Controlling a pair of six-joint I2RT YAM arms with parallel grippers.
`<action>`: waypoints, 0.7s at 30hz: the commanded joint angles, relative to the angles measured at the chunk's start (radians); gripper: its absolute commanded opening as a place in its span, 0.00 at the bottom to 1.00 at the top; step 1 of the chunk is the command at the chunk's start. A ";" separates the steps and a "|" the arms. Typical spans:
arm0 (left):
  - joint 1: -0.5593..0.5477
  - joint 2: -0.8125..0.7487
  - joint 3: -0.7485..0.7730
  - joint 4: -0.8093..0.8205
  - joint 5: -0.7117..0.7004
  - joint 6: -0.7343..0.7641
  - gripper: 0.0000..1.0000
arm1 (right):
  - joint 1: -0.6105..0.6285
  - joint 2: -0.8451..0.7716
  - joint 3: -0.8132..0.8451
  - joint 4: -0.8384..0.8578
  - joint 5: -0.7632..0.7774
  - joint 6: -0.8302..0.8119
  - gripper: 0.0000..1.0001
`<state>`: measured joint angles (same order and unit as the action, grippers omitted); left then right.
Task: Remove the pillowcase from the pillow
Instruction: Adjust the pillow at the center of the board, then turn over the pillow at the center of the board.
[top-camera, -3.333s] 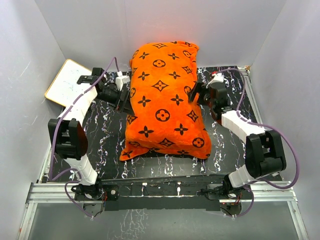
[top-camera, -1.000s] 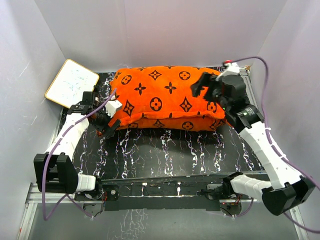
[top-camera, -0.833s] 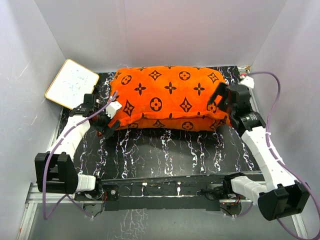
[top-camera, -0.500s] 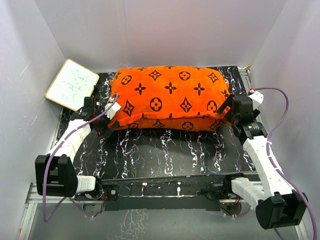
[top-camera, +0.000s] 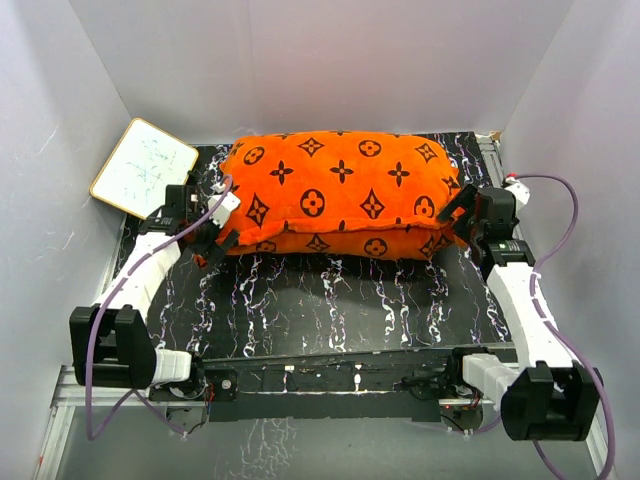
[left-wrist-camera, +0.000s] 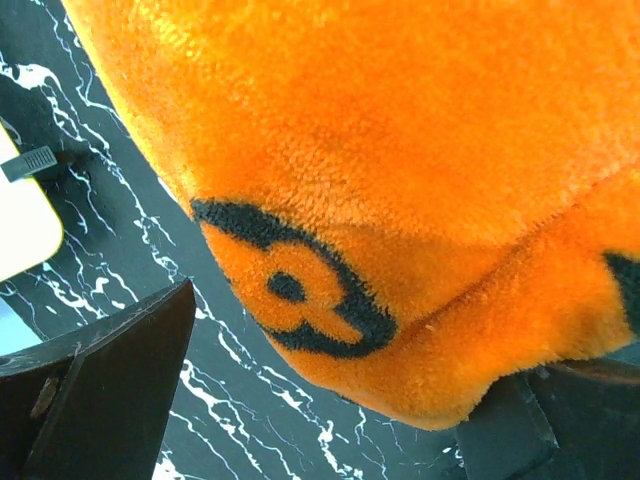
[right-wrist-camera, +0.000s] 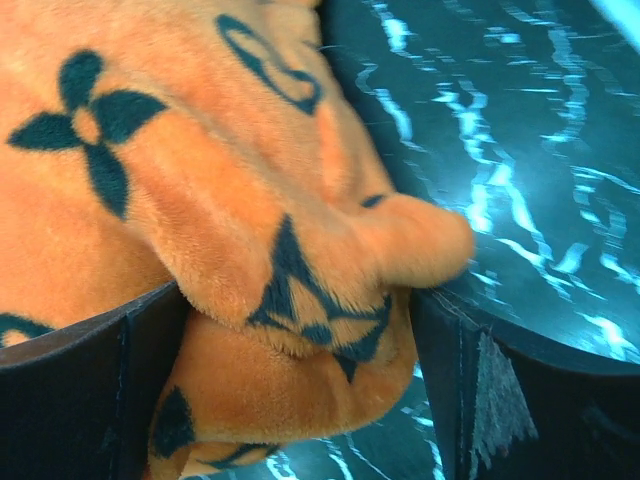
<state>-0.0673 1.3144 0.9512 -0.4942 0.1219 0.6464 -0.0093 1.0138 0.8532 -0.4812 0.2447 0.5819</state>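
Observation:
The orange pillowcase (top-camera: 340, 195) with black motifs lies crosswise at the back of the table. It covers the pillow completely, so no white cushion shows. My left gripper (top-camera: 213, 240) is open at its front-left corner. In the left wrist view that corner (left-wrist-camera: 380, 150) hangs between the fingers (left-wrist-camera: 100, 390), with a gap on the left side. My right gripper (top-camera: 448, 225) is open at the right end. In the right wrist view a plush corner (right-wrist-camera: 300, 290) fills the space between both fingers (right-wrist-camera: 510, 400) and touches them.
A white board with a tan frame (top-camera: 143, 167) leans at the back left, close to my left arm. The black marbled tabletop (top-camera: 330, 300) is walled on three sides. A purple cable (top-camera: 565, 215) loops off the right arm near the right wall.
The covered pillow was turned from lengthwise to crosswise. Over the last second my right gripper came down from the top of the right end to that end's corner. The left gripper shifted slightly.

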 joint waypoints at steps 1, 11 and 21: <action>-0.002 0.039 0.069 0.023 0.055 -0.042 0.96 | -0.042 0.051 -0.043 0.261 -0.408 0.047 0.92; -0.002 0.078 0.074 0.015 0.103 -0.057 0.60 | -0.045 0.008 -0.119 0.392 -0.611 0.142 0.19; 0.004 0.023 0.109 -0.058 0.019 -0.067 0.01 | -0.026 -0.091 -0.044 0.247 -0.553 0.124 0.08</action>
<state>-0.0666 1.4090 1.0023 -0.4931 0.1696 0.5995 -0.0673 0.9844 0.7280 -0.2302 -0.2485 0.7055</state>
